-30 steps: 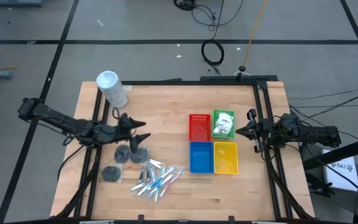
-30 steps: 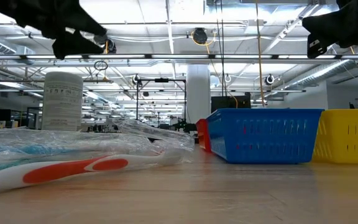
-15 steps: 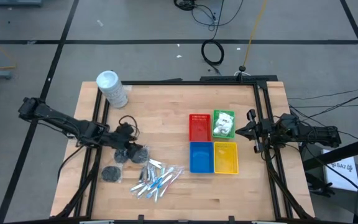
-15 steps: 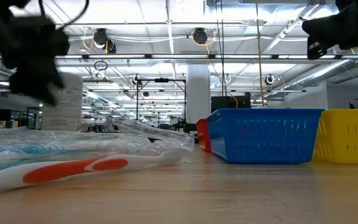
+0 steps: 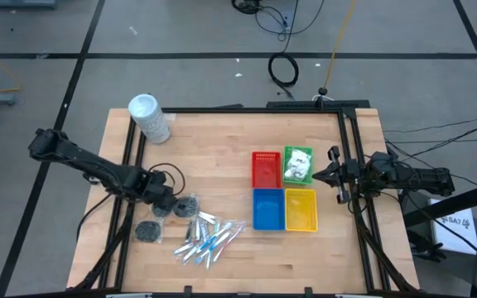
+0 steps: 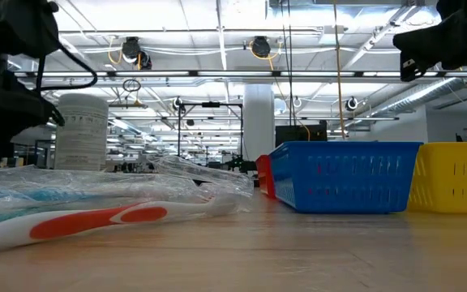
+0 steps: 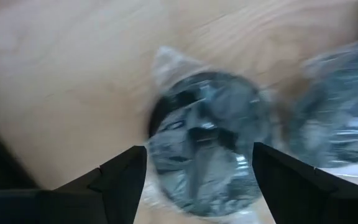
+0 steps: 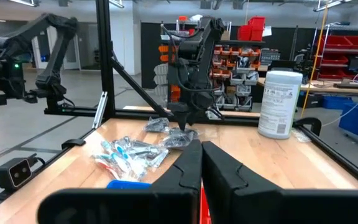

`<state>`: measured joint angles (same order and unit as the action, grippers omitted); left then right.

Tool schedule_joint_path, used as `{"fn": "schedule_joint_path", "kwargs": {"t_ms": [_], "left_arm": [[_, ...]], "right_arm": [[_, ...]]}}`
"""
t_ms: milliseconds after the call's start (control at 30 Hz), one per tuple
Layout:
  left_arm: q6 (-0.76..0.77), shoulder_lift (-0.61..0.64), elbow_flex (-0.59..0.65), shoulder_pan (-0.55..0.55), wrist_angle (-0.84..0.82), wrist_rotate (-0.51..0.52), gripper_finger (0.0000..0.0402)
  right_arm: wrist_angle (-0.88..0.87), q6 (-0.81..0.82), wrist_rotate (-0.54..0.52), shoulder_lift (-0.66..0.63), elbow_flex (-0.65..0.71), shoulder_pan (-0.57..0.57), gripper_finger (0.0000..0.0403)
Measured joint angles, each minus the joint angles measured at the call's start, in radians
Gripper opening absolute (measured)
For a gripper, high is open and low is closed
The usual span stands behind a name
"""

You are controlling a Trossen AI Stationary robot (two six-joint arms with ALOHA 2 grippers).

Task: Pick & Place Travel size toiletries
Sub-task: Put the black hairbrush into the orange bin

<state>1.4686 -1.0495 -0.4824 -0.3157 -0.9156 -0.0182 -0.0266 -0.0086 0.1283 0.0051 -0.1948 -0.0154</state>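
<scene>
A wooden table (image 5: 222, 149) fills the middle of the high view, framed by black rails. A tall white cylindrical tub (image 5: 148, 117) with a printed label stands near the table's far left corner. Four square trays sit together in a two-by-two block on the right half: the red tray (image 5: 265, 170) beside the green tray (image 5: 298, 151), and the blue tray (image 5: 267, 209) beside the yellow tray (image 5: 301, 211). On the grey floor beyond the table lies a coiled black cable (image 5: 284, 70).
</scene>
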Motion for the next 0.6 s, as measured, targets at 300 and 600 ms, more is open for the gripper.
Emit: {"fn": "schedule_joint_path", "kwargs": {"t_ms": [300, 600], "left_arm": [[-0.012, -0.137, -0.005, 0.000, 0.049, -0.004, 0.0285], [-0.050, -0.146, -0.003, 0.000, 0.111, 0.022, 0.0282]], "right_arm": [[0.016, -0.015, -0.001, 0.000, 0.015, 0.000, 0.0000], [0.023, -0.015, -0.001, 0.000, 0.016, 0.000, 0.0000]]}}
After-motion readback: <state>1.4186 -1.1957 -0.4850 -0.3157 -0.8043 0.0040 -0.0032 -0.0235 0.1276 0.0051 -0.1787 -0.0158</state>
